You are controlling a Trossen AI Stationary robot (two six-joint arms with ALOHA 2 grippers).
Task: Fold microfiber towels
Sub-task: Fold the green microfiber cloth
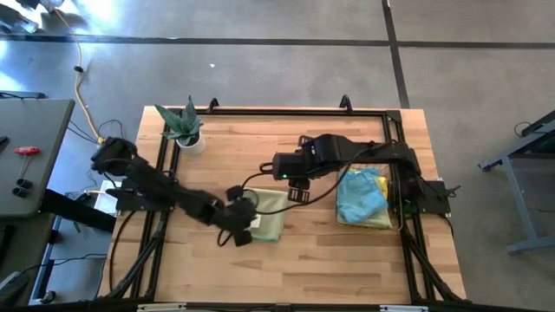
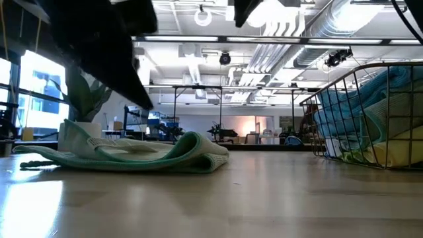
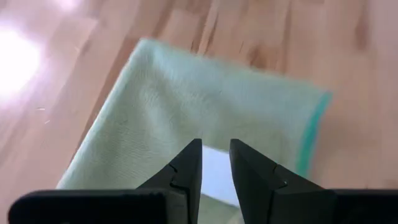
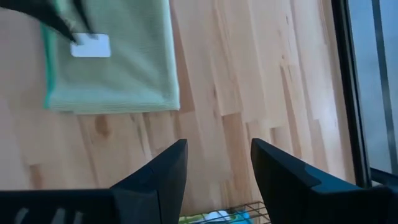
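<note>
Folded towel: a pale green microfiber towel (image 1: pixel 268 217) was seen lying folded on the wooden table (image 1: pixel 347 260), just at 8 o'clock of the table's centre; a small white label (image 4: pixel 91 45) was visible on its upper face.
Remaining towels: light blue and yellow cloths (image 1: pixel 364 198) were seen heaped in the wire basket (image 2: pixel 350 119) at the table's 3 o'clock side.
Left gripper: the left gripper (image 3: pixel 216 163) was held low over the folded towel's 9 o'clock edge, its fingers parted by a narrow gap with the label showing between them; whether any cloth was pinched could not be told.
Right gripper: the right gripper (image 4: pixel 214 168) was held above bare wood at 1 o'clock of the towel, between it and the basket, fingers apart and nothing between them.
Handling: the cloth was judged light, soft and floppy, likely to sag and unfold if lifted from the middle; little risk of slipping was expected from its napped surface.
Where to take hold: a pinch at a corner or along the hemmed edge (image 3: pixel 309 134) was judged best, both layers taken together.
Plant: a potted plant (image 1: pixel 185 128) stood well clear at 10 o'clock.
</note>
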